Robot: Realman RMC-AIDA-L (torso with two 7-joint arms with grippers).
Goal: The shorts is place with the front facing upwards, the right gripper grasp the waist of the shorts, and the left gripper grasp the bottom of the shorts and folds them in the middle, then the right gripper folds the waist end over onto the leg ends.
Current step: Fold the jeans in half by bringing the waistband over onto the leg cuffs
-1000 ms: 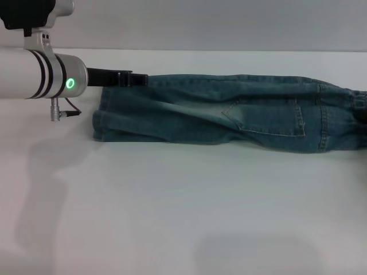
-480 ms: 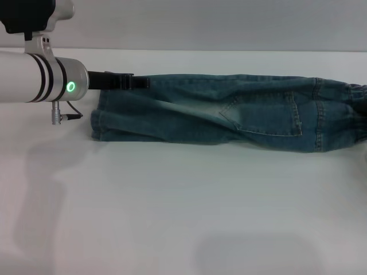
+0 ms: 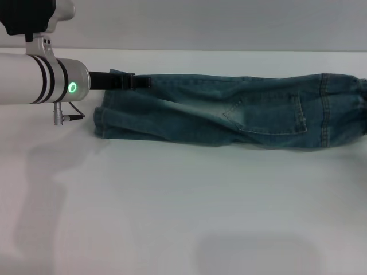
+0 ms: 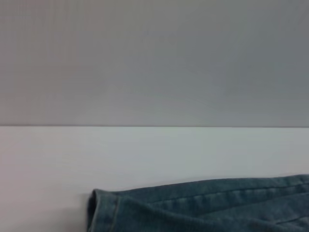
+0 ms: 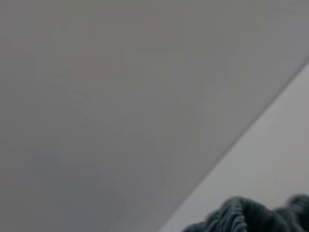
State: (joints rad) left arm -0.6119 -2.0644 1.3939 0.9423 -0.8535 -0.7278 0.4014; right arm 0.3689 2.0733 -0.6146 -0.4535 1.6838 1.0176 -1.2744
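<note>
The shorts (image 3: 229, 112) lie folded lengthwise in a long band across the far part of the white table (image 3: 183, 217), a stitched pocket facing up. The bottom of the shorts (image 3: 102, 120) is at the left end. My left gripper (image 3: 127, 81) reaches in from the left and is shut on the far corner of that hem. The left wrist view shows the same hem edge (image 4: 96, 210). The waist (image 3: 360, 106) is at the right border of the head view, and its ruffled band (image 5: 241, 215) shows in the right wrist view. My right gripper is out of view.
A grey wall (image 3: 200, 23) rises behind the table's far edge. A wide stretch of bare white tabletop lies in front of the shorts. The left arm's silver forearm with its green ring (image 3: 71, 87) hangs over the far left of the table.
The waist end has been lifted and moved a little to the far side, and the dark shape at the right border is now only a sliver. The left gripper has barely moved.
</note>
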